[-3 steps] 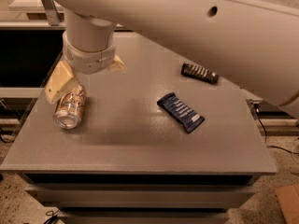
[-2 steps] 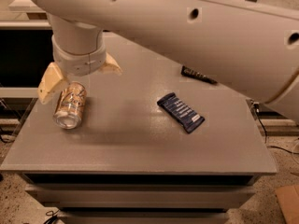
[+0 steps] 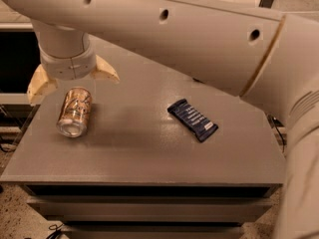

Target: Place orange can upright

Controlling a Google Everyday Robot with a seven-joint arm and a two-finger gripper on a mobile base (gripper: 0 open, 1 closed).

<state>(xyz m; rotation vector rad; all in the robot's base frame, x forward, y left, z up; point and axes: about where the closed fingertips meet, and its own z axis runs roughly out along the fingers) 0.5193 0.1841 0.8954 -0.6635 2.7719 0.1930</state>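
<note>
Lying on its side on the one grey table (image 3: 149,158) is one orange can (image 3: 75,111), its silver end facing the table's near edge. One gripper (image 3: 74,78) is hovering just above the can's far end, its two fingers (image 3: 42,83) standing spread wide apart, one to each side of the can, and gripping nothing. One dark blue wrapper (image 3: 192,119) is lying flat well to the right of the can. One pale arm (image 3: 199,39) is crossing above and behind the can.

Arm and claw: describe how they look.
The arm is a thick, smooth cream tube with small round holes and a thin tan seam. The claw, above the can, has a smooth whitish wrist and two tan wedge-shaped fingers.
</note>
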